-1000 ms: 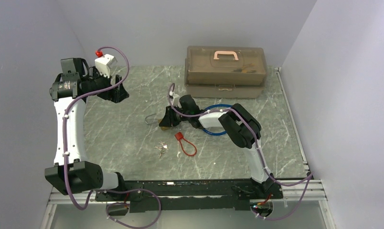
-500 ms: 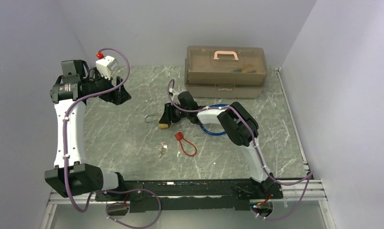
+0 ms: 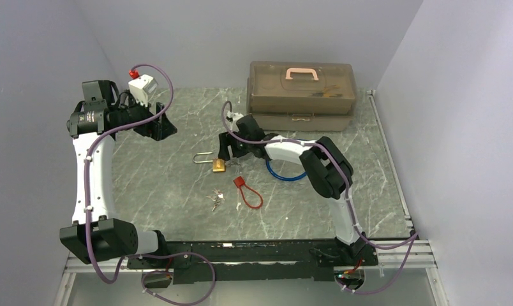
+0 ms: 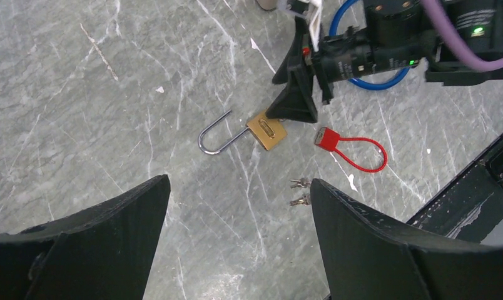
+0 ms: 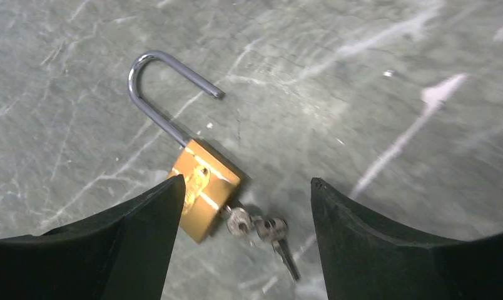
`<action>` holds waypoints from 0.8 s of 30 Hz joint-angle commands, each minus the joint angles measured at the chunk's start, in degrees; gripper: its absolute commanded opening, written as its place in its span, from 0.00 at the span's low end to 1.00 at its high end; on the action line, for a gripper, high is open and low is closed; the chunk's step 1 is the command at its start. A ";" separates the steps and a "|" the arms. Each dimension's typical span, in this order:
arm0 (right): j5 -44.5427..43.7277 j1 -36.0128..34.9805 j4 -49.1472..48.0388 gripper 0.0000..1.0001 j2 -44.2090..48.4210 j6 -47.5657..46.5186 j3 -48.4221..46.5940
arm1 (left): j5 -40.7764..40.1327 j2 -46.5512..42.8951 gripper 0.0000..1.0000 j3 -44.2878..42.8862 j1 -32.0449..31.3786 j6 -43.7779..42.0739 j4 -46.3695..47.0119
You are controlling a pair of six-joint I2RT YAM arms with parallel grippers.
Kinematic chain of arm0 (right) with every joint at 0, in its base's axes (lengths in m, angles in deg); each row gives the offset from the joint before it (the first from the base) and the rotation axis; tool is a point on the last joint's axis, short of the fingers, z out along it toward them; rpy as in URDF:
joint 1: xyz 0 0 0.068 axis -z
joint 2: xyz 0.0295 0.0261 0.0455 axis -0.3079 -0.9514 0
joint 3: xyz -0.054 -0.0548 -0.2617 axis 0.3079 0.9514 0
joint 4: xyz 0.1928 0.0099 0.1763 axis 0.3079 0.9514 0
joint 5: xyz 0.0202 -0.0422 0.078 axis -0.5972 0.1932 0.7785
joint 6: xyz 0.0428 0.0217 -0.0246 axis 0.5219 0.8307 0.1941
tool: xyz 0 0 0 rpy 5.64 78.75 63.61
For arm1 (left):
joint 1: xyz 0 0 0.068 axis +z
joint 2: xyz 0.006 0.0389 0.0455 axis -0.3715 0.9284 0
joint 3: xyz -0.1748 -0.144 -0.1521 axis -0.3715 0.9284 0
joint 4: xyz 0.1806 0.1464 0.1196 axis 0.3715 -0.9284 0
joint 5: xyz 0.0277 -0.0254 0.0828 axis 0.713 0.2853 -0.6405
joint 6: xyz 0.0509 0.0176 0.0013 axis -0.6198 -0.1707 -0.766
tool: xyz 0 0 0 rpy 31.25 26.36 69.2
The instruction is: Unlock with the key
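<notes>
Key (image 5: 239,220) in padlock (image 5: 205,197), right wrist view only

The padlock (image 5: 205,197) has a satin brass-look body and a glossy, smooth metal shackle (image 5: 161,122); the key (image 5: 239,220) is silvery metal (the table (image 5: 374,56) looks like polished grey-veined stone).

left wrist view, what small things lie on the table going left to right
padlock → keys → red loop
</notes>
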 commanded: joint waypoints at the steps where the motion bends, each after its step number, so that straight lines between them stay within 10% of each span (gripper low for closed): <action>1: -10.37 0.08 9.19 0.76 10.57 -5.36 -1.87 | -0.08 -1.09 0.88 0.22 0.33 -1.21 -0.28; 7: -15.23 -0.18 14.84 0.99 23.78 -3.73 6.71 | -2.91 -1.49 0.94 0.25 0.33 -4.43 -3.07; 15: -0.69 12.30 16.08 1.00 39.80 9.63 22.34 | 1.33 -6.74 0.99 9.56 3.41 -9.28 1.31; 24: -23.70 -8.86 24.80 0.91 42.50 3.64 23.08 | 0.36 -4.75 0.99 13.16 3.60 -11.76 -0.59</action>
